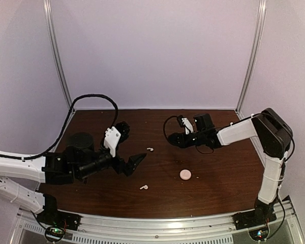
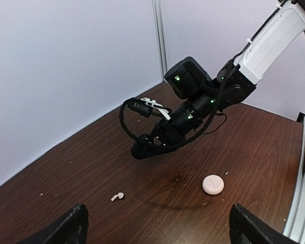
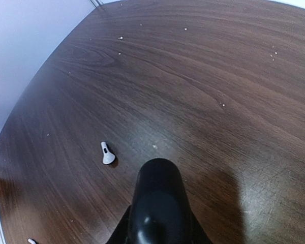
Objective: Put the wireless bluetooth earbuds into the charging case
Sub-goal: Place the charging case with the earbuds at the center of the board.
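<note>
My right gripper is shut on a smooth black rounded charging case, held low over the table's middle back; its jaws barely show beside the case. The case also shows in the left wrist view. One white stemmed earbud lies just left of it, also seen in the right wrist view and the left wrist view. A second white earbud lies nearer the front. My left gripper is open and empty, facing the first earbud. No black earbuds show.
A round pale pink case lies shut on the dark wood table, right of centre; it also shows in the left wrist view. White walls and metal posts close the back and sides.
</note>
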Robot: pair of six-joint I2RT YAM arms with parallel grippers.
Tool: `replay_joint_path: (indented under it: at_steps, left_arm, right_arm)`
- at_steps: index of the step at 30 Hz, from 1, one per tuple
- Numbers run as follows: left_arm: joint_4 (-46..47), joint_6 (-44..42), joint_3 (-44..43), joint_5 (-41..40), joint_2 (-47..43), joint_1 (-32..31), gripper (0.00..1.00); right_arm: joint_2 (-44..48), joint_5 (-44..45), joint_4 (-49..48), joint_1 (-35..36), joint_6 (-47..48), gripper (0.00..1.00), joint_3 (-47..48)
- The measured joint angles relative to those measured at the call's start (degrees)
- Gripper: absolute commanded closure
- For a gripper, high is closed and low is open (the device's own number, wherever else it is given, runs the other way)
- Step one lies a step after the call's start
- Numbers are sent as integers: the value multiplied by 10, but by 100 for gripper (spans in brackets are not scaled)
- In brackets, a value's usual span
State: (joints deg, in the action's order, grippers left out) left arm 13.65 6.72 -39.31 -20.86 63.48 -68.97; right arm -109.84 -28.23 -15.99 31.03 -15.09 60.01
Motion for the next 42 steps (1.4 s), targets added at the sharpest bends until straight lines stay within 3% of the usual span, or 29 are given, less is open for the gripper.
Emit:
replay_joint_path:
  at_steps: [9, 20, 25, 31, 37, 42]
  left_arm:
    - [0, 1, 7, -2, -8, 2, 2]
    - [-2, 5, 14, 0, -21, 23, 2]
    - [-9, 5, 14, 4, -25, 33, 2]
    - [-20, 12, 14, 12, -28, 50, 2]
    - [-35, 34, 14, 41, -22, 66, 2]
    - [-50, 52, 9, 57, -1, 75, 2]
  right_arm:
    - [-85, -34, 22, -25, -12, 79, 62]
    - [-97, -37, 52, -29, -10, 37, 84]
    - [-88, -27, 68, -38, -1, 29, 82]
    - [0, -15, 84, -44, 7, 17, 14]
    - [170, -22, 45, -27, -7, 15, -144]
    - [234, 6, 51, 25, -14, 14, -221]
